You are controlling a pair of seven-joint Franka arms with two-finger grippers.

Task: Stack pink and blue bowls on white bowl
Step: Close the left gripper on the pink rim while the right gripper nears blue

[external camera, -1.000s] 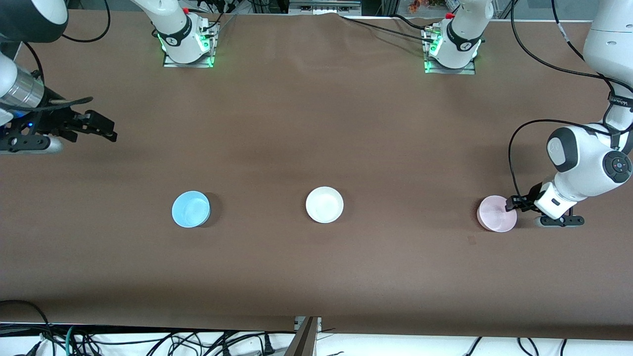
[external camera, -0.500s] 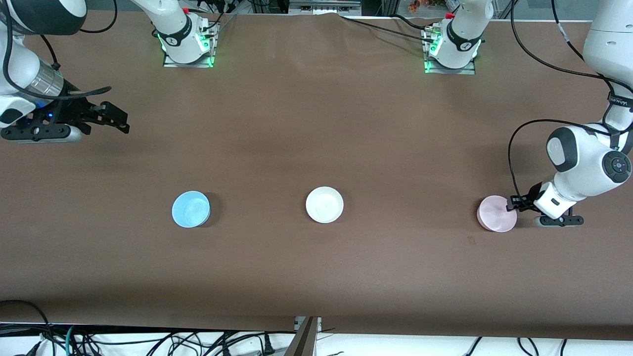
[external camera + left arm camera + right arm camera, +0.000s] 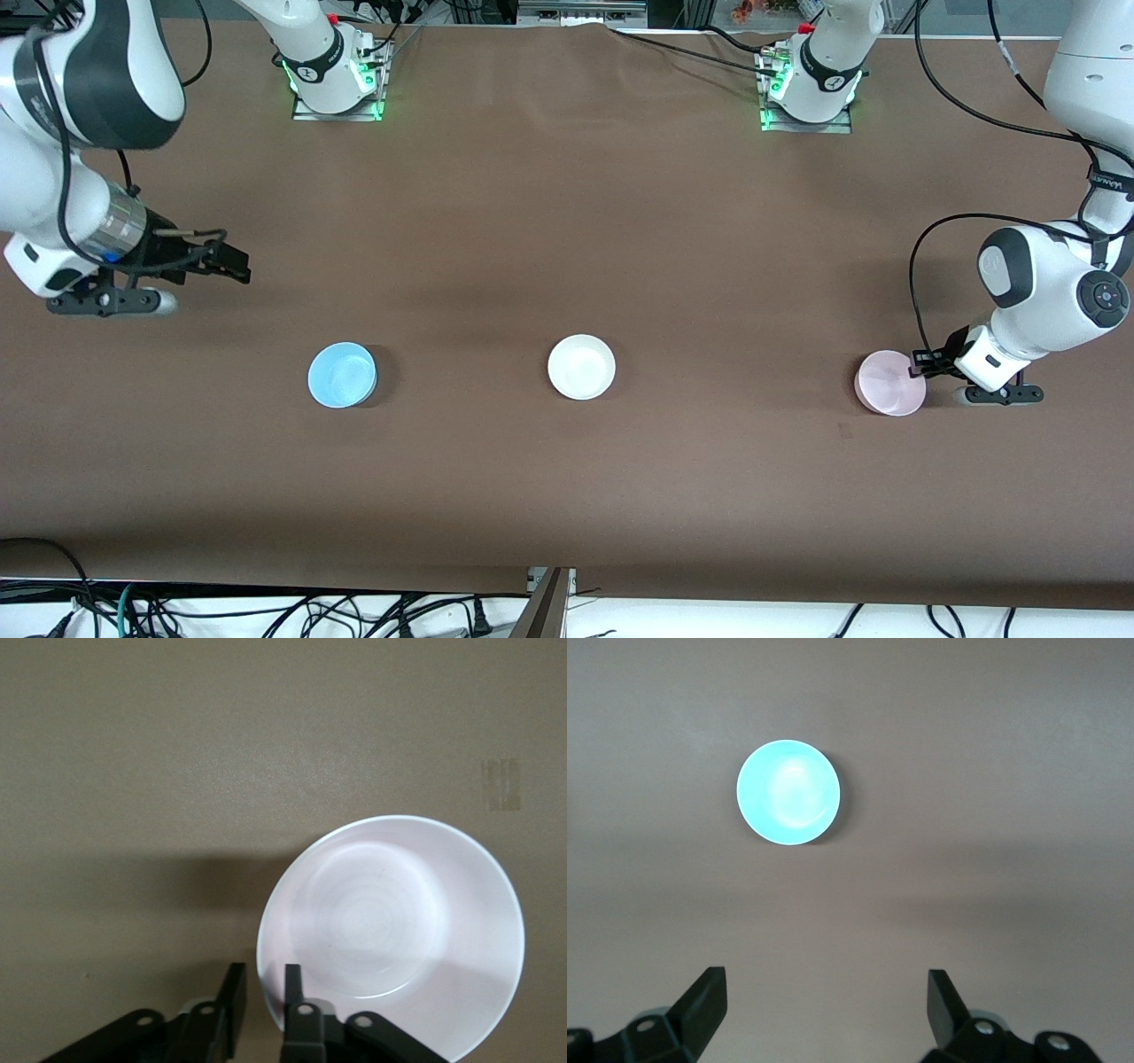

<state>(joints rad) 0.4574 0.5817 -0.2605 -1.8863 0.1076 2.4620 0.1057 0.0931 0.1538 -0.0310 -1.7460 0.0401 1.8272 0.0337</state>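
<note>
The brown table carries three empty bowls in a row. The white bowl sits in the middle, the blue bowl toward the right arm's end, the pink bowl toward the left arm's end. The left gripper is low at the pink bowl, one finger inside its rim and one outside, nearly closed on the wall. The right gripper hangs over bare table, pointing almost straight down, its fingers spread wide.
</note>
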